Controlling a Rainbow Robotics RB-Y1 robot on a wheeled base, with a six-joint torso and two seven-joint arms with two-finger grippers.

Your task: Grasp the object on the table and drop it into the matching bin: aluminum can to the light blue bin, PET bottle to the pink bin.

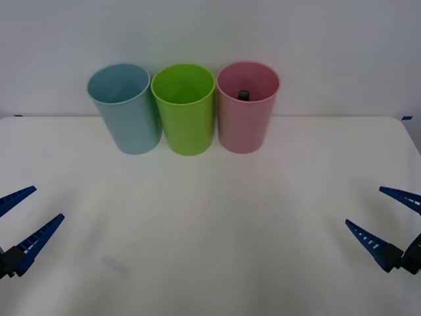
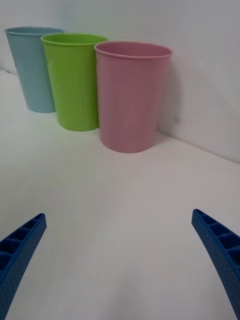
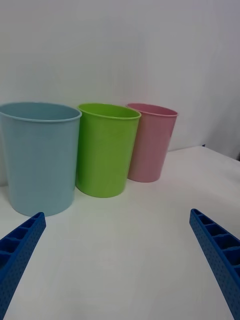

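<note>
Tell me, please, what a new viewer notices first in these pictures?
Three tall bins stand in a row at the table's far edge: light blue bin, green bin, pink bin. A dark bottle cap peeks from inside the pink one. Both pincers, left and right, wait open near the front corners.

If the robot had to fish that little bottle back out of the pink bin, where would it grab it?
Probably by the black cap, coming straight down through the pink bin's open rim: the walls enclose everything else. Both grippers sit open, wide apart.

White table (image 1: 210,250) w/ three bins (image 1: 187,108)
</note>
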